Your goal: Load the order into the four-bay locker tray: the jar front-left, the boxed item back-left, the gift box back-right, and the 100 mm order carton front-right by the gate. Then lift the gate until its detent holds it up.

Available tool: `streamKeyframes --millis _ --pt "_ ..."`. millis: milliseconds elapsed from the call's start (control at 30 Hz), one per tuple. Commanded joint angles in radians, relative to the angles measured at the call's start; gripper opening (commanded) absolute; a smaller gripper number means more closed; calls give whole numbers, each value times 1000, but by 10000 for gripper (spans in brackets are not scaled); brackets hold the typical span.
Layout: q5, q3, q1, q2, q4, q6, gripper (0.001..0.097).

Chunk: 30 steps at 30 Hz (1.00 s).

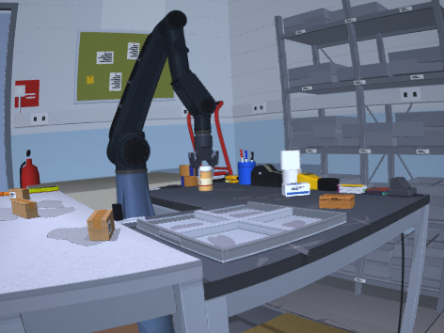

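The jar (pixel 205 178) stands upright on the dark table behind the four-bay tray (pixel 241 227), well apart from it. I have my gripper (pixel 204 162) down over the jar's white cap and I am gripping it. The jar is amber with a pale label. All the tray's bays are empty. The white boxed item (pixel 295 189) and the woven brown gift box (pixel 336 201) lie right of the jar on the dark table. A cardboard carton (pixel 100 225) stands on the white table at left. Two smaller cartons (pixel 22 203) lie further back there.
Behind the work stand a blue pen cup (pixel 245 171), a tape dispenser (pixel 266 176), a white roll (pixel 290 165) and small stacked boxes (pixel 188 176). Grey shelving (pixel 367 94) fills the right side. The arm's base (pixel 132 188) rises between the two tables.
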Motion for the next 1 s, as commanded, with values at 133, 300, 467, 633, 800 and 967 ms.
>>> streamKeyframes --millis 133,300,467,633,800,967 --pt "-4 1 0 4 0 0 105" --pt "2 0 0 0 0 0 80" --pt "56 -18 0 -38 0 0 80" --pt "169 -58 0 -113 0 0 80" --pt "309 -115 0 -197 0 0 80" --pt "431 -171 0 -262 0 0 80"
